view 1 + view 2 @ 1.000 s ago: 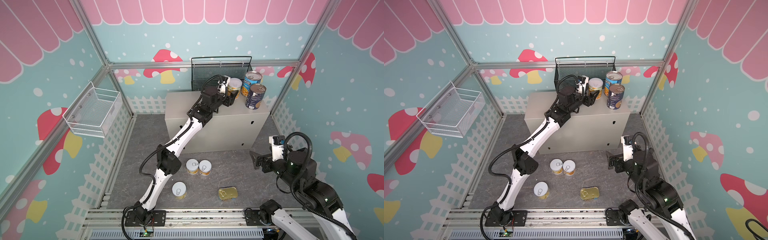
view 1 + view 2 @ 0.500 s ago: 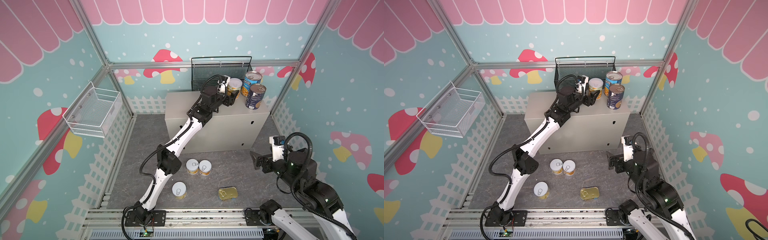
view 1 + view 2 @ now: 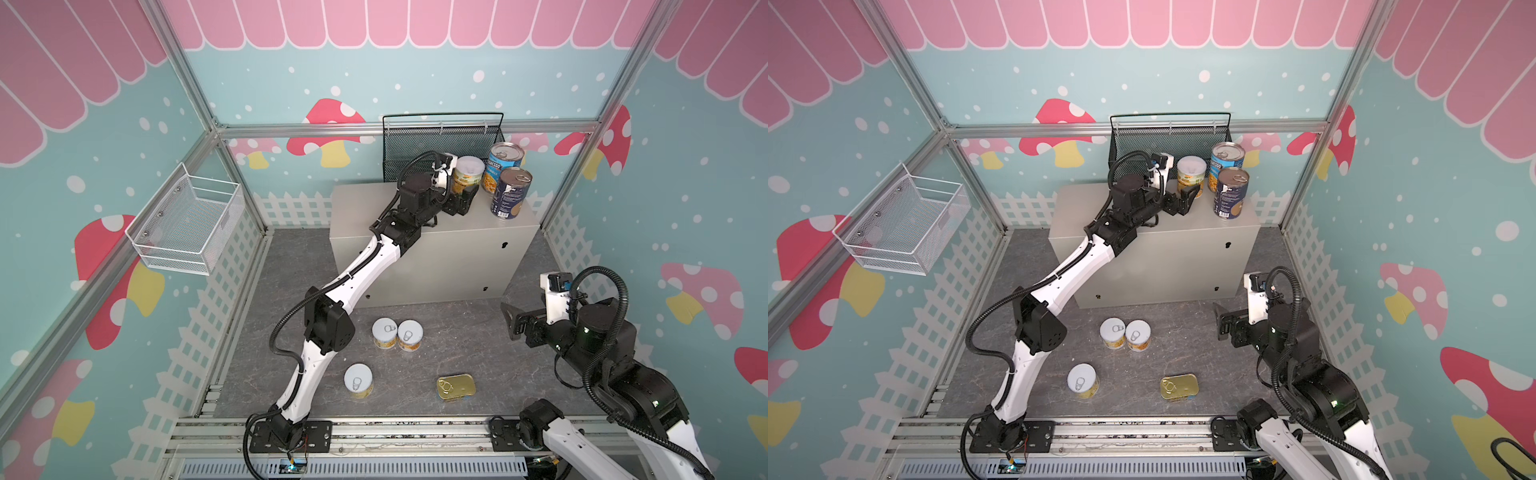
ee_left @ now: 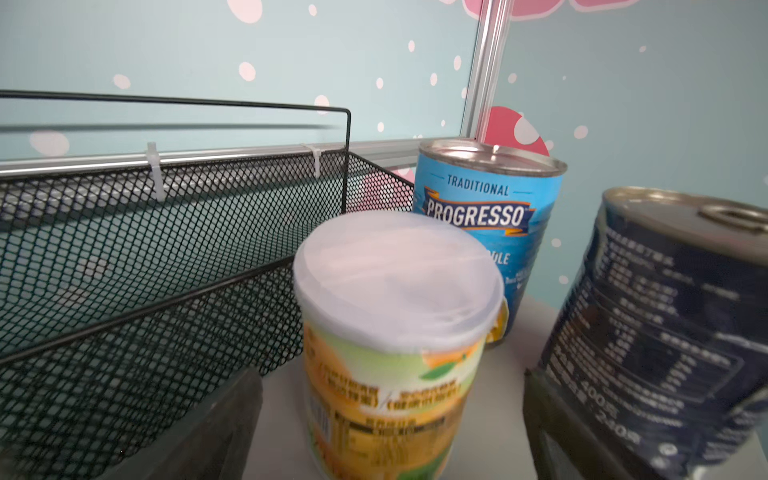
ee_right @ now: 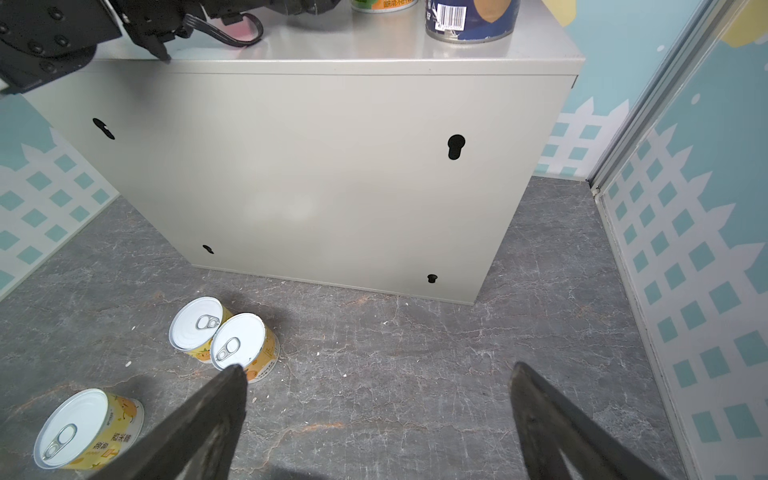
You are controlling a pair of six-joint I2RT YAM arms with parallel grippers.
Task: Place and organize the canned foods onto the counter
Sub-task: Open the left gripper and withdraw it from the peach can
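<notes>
Nearest on the floor (image 3: 457,328), a flat gold-topped tin (image 3: 456,387) lies at 5 o'clock, a lone yellow-labelled tin (image 3: 358,380) at its 9 o'clock; a pair of yellow tins (image 3: 386,330) touch just beyond. At 3 o'clock the right gripper (image 5: 376,372) hovers empty, jaws apart. On the counter (image 3: 457,257) at 12 o'clock, the left gripper (image 4: 388,386) has its jaws apart around a fourth yellow tin (image 4: 395,291), clear of it; the Progresso tin (image 3: 502,166) stands at its 3 o'clock, the dark-blue tin (image 3: 510,193) at 4 o'clock.

L wrist: yellow tin (image 4: 395,332) label blurred, base cut off; dark-blue tin (image 4: 665,332) cropped at edge.
</notes>
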